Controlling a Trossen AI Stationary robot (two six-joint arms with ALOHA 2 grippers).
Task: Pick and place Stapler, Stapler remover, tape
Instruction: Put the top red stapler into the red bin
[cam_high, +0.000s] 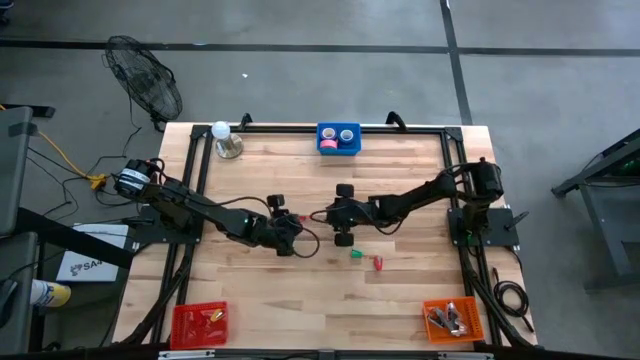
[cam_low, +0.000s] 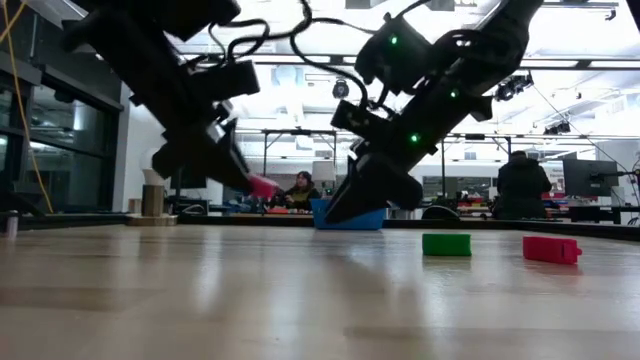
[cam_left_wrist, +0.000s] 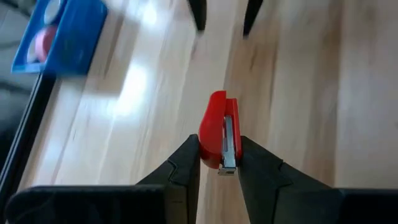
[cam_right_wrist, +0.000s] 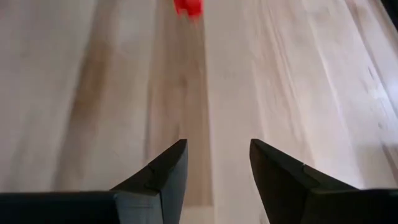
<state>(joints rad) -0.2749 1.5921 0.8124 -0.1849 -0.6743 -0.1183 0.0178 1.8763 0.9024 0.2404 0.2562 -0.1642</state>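
Observation:
My left gripper (cam_left_wrist: 219, 163) is shut on a small red stapler (cam_left_wrist: 219, 127) with a metal strip, held above the table's middle; the low view shows the stapler's red tip (cam_low: 262, 185) in the air. My right gripper (cam_right_wrist: 214, 163) faces it from the right, open, slanting down, with only bare wood between its fingers; its fingertips (cam_left_wrist: 198, 14) show beyond the stapler. A small green piece (cam_low: 446, 244) and a small red piece (cam_low: 551, 249) lie flat on the table nearer the front. Tape rolls (cam_high: 328, 144) lie in a blue bin (cam_high: 338, 150) at the far edge. My left gripper pinches the stapler's rear end (cam_left_wrist: 220, 157) between its two fingers, one on each long side. The fingers slant down toward the table's right and lie along the stapler, which sticks out ahead of them. The stapler is lifted clear of the table.
A red bin (cam_high: 198, 322) stands at the near left corner and an orange bin (cam_high: 455, 318) with items at the near right. A white bulb-like object (cam_high: 224, 140) stands at the far left. A black frame (cam_high: 300, 127) borders the table.

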